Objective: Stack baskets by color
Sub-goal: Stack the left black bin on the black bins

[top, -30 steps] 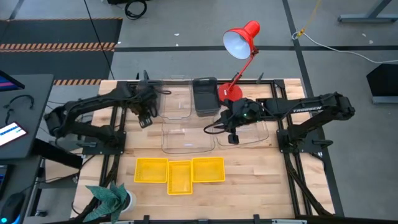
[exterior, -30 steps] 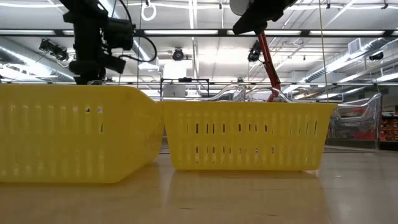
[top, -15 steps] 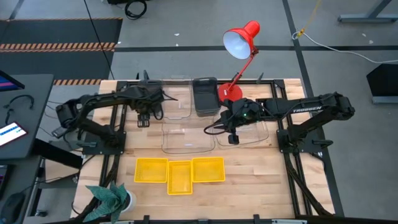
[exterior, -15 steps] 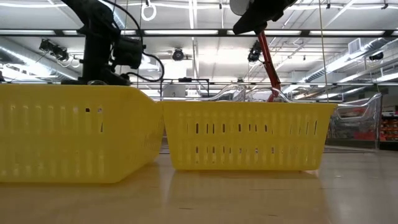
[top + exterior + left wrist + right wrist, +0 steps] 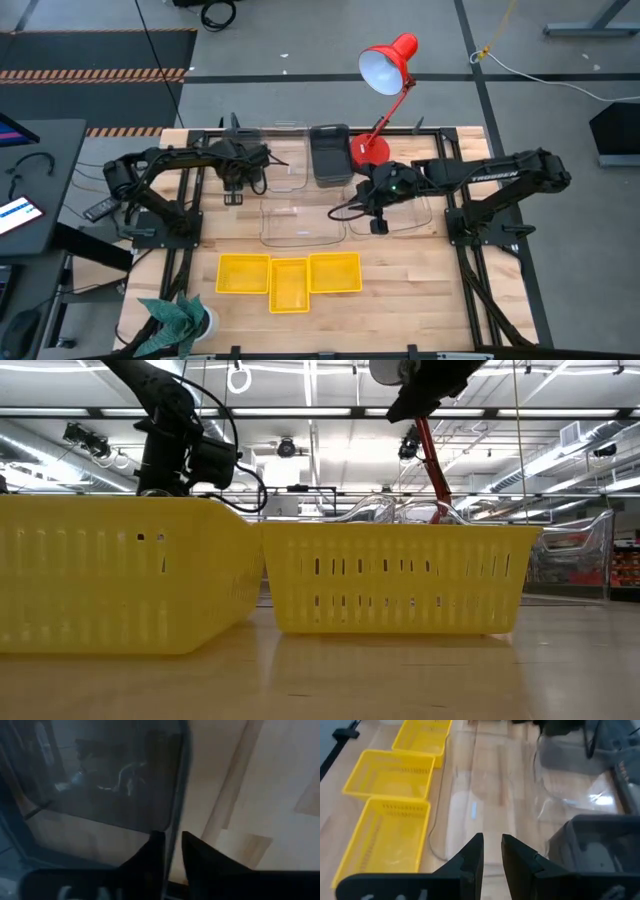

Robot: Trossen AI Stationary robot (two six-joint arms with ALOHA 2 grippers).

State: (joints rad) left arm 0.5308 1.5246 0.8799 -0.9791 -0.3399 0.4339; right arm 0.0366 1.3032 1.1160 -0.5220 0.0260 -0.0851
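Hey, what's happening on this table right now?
A two-armed robot is sorting baskets. The left end effector is closing on the rim of a dark grey basket at the table's far side. The right end effector hovers over a clear basket. Three yellow baskets sit unstacked near the front edge.

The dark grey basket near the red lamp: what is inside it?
From above, the dark grey basket shows only its own dark floor; nothing is visible inside. Whether another grey basket is nested within it cannot be told.
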